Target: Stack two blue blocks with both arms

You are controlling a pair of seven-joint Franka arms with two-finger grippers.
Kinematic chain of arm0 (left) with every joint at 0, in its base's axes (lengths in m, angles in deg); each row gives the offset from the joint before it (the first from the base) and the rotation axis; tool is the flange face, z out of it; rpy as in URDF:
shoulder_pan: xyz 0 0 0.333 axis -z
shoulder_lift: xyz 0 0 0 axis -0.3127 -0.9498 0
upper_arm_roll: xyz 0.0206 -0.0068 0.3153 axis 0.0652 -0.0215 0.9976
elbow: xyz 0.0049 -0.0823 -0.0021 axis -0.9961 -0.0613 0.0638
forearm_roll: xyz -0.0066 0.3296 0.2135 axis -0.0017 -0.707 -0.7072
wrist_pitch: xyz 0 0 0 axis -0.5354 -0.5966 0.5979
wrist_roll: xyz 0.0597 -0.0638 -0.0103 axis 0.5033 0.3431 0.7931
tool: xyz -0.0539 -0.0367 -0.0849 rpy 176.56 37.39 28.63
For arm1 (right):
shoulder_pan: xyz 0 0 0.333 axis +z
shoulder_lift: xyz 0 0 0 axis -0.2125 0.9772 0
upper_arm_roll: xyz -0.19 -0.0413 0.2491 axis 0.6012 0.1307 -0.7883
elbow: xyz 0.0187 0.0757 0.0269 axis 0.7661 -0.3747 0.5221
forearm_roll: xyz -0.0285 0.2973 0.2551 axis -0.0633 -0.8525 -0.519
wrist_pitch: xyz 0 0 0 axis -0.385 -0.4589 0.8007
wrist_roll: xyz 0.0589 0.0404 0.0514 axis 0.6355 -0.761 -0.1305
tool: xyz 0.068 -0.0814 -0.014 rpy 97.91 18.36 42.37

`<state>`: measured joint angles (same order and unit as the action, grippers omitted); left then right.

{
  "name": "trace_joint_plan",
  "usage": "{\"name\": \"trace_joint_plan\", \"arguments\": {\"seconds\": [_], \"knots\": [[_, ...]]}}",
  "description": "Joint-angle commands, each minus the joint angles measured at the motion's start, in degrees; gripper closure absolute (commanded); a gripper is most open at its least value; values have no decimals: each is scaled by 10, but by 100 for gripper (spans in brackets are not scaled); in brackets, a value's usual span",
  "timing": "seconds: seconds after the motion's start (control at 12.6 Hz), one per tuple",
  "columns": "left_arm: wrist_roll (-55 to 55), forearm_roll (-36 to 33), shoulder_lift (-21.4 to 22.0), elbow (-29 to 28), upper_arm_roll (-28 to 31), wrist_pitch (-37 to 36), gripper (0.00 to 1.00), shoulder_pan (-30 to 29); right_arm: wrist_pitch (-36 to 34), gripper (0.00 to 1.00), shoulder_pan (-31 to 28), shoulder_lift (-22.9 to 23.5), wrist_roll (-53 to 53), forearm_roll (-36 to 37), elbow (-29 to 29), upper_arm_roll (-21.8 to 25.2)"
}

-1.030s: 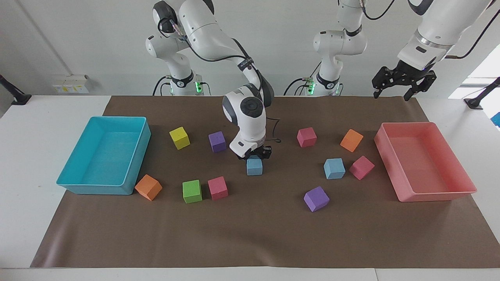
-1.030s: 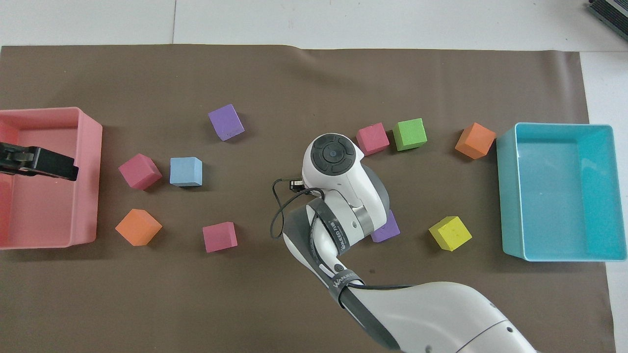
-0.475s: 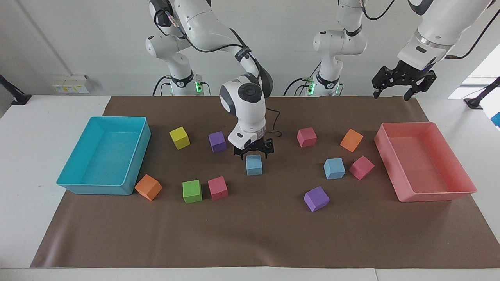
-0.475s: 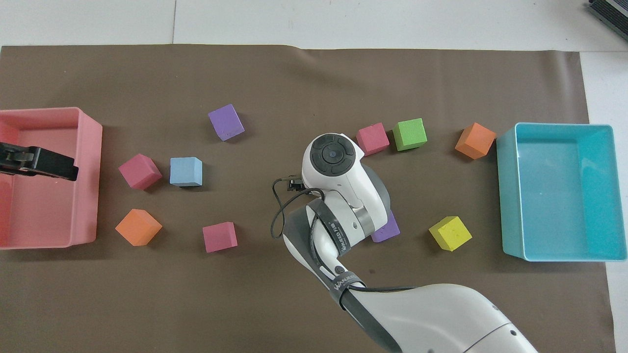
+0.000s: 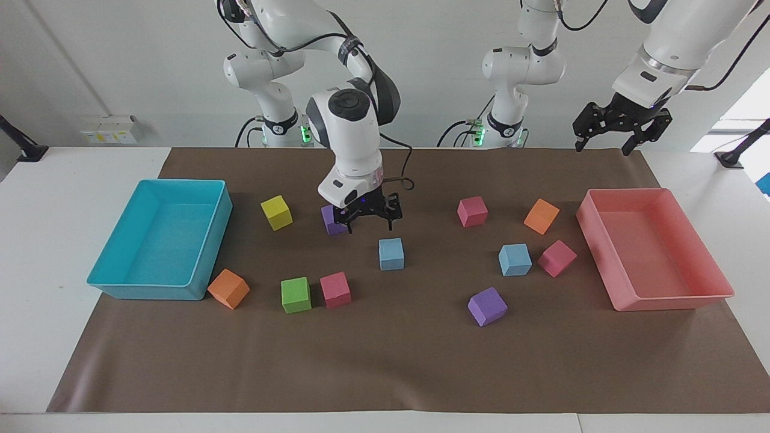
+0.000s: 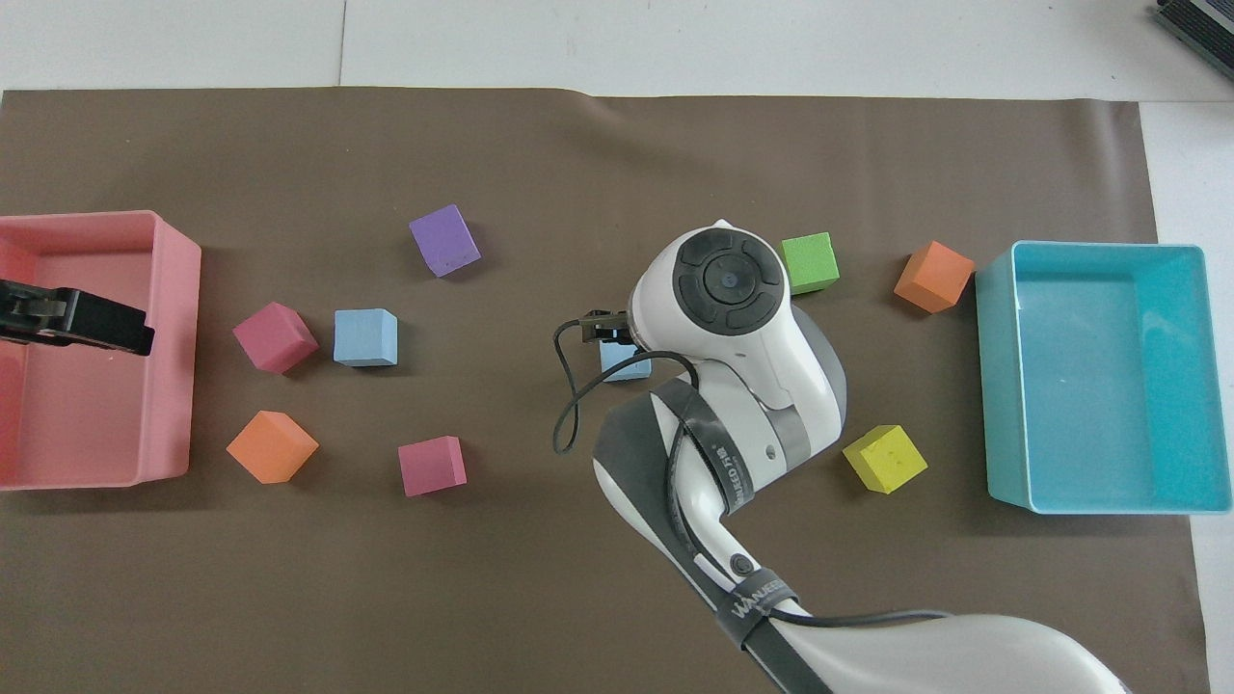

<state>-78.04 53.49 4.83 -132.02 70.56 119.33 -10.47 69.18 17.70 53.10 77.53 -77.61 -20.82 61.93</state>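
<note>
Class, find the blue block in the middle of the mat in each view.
Facing view: blue block sits mid-mat, just below the raised right gripper.
Overhead view: blue block peeks out beside the right arm's wrist.
Shared landmark: green block.

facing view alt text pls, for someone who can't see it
The right gripper hangs open in the air above a blue block at mid-mat, holding nothing. A second blue block sits apart toward the left arm's end, beside a pink block. The left gripper waits, open, raised near the pink tray.
</note>
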Motion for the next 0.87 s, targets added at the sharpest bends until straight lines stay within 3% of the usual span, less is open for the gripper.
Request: {"name": "trace_joint_plan", "arguments": {"seconds": [0.0, 0.16, 0.48, 0.79], "knots": [[-8, -3, 7, -4, -8, -7, 0, -12, -28, 0, -38, -25, -65, -79, -13, -5], [-8, -3, 7, -4, -8, -7, 0, -12, -37, 0, -67, -25, -131, -181, -18, -4], [-8, -3, 7, -4, -8, -7, 0, -12, -26, 0, -109, -24, -167, -260, -27, -4], [-8, -3, 7, -4, -8, -7, 0, -12, -26, 0, -150, -16, -256, -387, -47, -4]]}}
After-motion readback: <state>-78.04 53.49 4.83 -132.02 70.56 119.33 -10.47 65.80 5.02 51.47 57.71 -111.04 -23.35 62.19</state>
